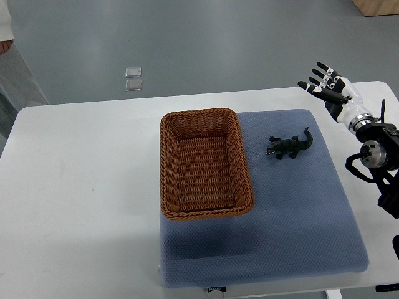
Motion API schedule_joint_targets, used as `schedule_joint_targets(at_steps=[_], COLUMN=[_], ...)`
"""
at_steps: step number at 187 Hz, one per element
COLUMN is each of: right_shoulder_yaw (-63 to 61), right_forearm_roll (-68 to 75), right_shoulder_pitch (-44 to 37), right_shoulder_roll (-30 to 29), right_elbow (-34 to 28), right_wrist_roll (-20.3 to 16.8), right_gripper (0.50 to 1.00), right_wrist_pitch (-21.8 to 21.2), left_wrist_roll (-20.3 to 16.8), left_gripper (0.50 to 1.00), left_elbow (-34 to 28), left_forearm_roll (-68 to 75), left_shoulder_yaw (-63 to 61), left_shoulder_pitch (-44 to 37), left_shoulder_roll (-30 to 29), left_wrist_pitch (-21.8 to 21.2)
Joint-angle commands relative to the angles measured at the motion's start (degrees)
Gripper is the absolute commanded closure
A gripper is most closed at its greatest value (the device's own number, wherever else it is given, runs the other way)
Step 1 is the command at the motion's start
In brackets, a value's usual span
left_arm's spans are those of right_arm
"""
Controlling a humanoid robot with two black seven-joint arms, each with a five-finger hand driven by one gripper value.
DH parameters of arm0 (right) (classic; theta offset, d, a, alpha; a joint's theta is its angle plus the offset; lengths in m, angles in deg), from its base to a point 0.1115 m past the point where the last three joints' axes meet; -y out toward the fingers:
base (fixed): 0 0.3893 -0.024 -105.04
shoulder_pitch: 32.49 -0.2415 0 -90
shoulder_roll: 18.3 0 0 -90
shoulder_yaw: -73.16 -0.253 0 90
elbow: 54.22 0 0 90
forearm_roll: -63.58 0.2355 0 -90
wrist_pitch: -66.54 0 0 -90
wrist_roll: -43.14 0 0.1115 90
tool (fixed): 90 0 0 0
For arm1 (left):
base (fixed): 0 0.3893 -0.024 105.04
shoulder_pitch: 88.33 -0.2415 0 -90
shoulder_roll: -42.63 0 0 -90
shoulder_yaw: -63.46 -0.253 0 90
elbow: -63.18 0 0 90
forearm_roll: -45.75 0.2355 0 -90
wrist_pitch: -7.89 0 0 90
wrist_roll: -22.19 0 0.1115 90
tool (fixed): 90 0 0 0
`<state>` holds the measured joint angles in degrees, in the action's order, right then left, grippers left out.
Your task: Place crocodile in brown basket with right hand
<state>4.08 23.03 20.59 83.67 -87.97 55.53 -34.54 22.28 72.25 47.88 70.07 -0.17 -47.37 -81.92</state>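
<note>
A small dark green toy crocodile (290, 146) lies on the blue mat (293, 212), just right of the brown wicker basket (167, 163). The basket holds nothing. My right hand (328, 88) hovers over the table's far right corner, up and to the right of the crocodile and well apart from it. Its fingers are spread and it holds nothing. The left arm does not show.
The mat lies on a white table (81, 187). A person's sleeve and hand (5, 31) show at the top left edge, beyond the table. Two small clear squares (133, 78) lie on the grey floor behind the table.
</note>
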Motion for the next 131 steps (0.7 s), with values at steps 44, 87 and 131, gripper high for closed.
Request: schedule_joint_targets(at_steps=[44, 87, 131], right_shoulder_yaw=[0.00, 0.26, 0.00], right_forearm_roll=[0.03, 0.03, -0.06], right_shoulder_pitch=[0.01, 0.09, 0.18], right_shoulder_roll=[0.07, 0.07, 0.33], right_elbow=[0.00, -0.09, -0.09], right_wrist_roll=[0.00, 0.00, 0.00], right_gripper=[0.572, 0.572, 0.572], right_wrist_pitch=[-0.08, -0.17, -0.17], left_wrist_roll=[0.00, 0.00, 0.00], left_gripper=[0.500, 0.500, 0.500], left_elbow=[-0.10, -0.10, -0.10], left_forearm_roll=[-0.11, -0.11, -0.11], left_shoulder_yaw=[0.17, -0.10, -0.19], left_shoulder_pitch=[-0.18, -0.09, -0.09], left_shoulder_roll=[0.00, 0.00, 0.00], left_wrist_pitch=[-0.10, -0.10, -0.10])
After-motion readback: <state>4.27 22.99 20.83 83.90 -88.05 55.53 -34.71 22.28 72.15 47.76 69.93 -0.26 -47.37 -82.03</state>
